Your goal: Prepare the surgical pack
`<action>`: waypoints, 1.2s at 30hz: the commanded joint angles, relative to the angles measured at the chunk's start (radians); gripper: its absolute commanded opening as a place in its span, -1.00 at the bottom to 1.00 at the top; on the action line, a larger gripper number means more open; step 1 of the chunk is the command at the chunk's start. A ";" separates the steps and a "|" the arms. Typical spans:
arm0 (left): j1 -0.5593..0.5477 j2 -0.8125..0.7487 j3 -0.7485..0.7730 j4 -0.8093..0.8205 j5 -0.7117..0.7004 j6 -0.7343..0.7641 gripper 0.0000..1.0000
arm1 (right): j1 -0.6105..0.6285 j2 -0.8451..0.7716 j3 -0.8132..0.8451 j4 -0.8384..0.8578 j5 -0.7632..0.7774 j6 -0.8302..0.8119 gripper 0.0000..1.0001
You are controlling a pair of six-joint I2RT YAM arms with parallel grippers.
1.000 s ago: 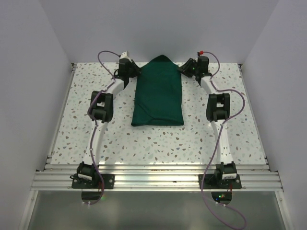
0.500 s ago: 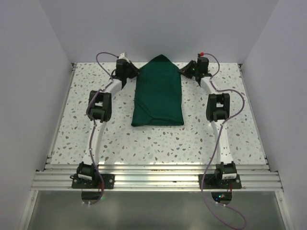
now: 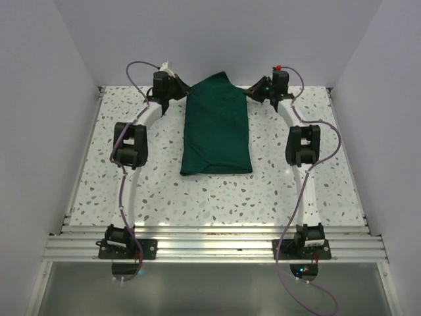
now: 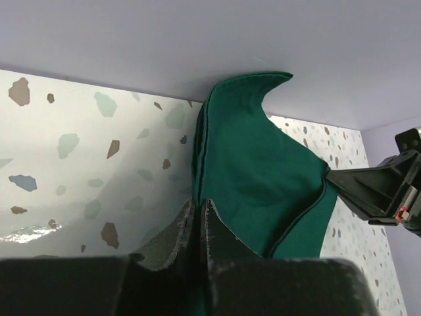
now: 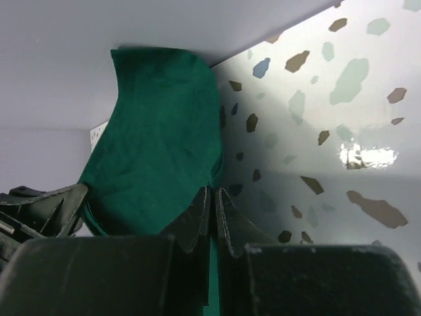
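At the far end of the green drape, both corners are now pinched. The left fingers and right fingers, spread beside the cloth 1 second ago, are pressed together on its edge, 1 corner each. The far edge looks slightly lifted off the tabletop; the rest of the drape lies folded between the 2 arms. Grab looks done, so unfolding or pulling is probably next. Both arms are stretched forward, elbows outside the drape, wrists angled in toward it.
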 commanded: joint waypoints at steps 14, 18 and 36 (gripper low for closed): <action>0.008 -0.311 -0.250 -0.038 0.103 0.037 -1.00 | 0.018 -0.351 -0.264 -0.062 -0.086 -0.004 -1.00; 0.009 -0.379 -0.312 -0.062 0.126 0.065 -1.00 | 0.022 -0.458 -0.362 -0.064 -0.095 0.004 -1.00; 0.011 -0.633 -0.520 -0.205 0.203 0.203 -1.00 | 0.049 -0.832 -0.772 -0.127 -0.103 -0.027 -1.00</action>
